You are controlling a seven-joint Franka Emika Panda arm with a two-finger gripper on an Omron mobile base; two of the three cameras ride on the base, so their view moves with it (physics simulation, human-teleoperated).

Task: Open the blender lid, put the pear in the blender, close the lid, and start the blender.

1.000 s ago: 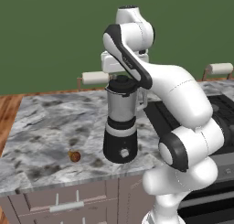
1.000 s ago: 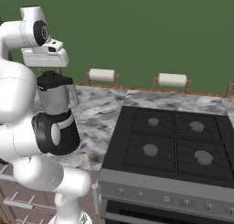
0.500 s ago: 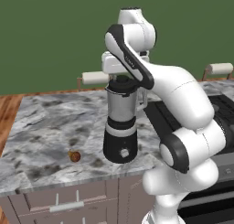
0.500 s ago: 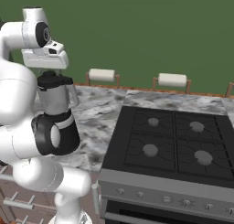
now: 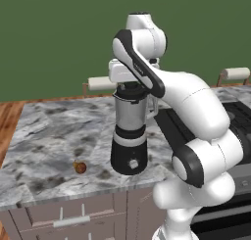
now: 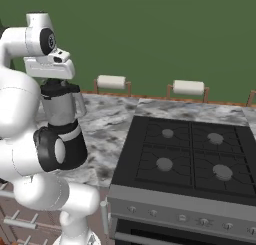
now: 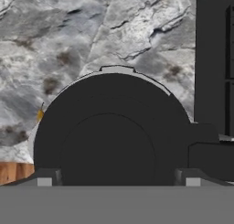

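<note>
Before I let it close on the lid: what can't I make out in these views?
- Blender lid: hand view, lower part cut off at the bottom edge; left base view, hidden beneath the hand.
- Pear: left base view, too small for detail.
- Whether the jaws touch the lid: unclear.

Grey marble counter [image 5: 54, 131], blender [image 5: 129, 136] standing on it, pear [image 5: 80, 167] beside

The white arm arches up and over, wrist bent straight down; its pincer [image 7: 118, 176] points downward, fingertips [image 7: 45, 177] spread wide.

Black blender lid [image 7: 112, 127] (grey-veined marble counter [image 5: 54, 131])
</note>
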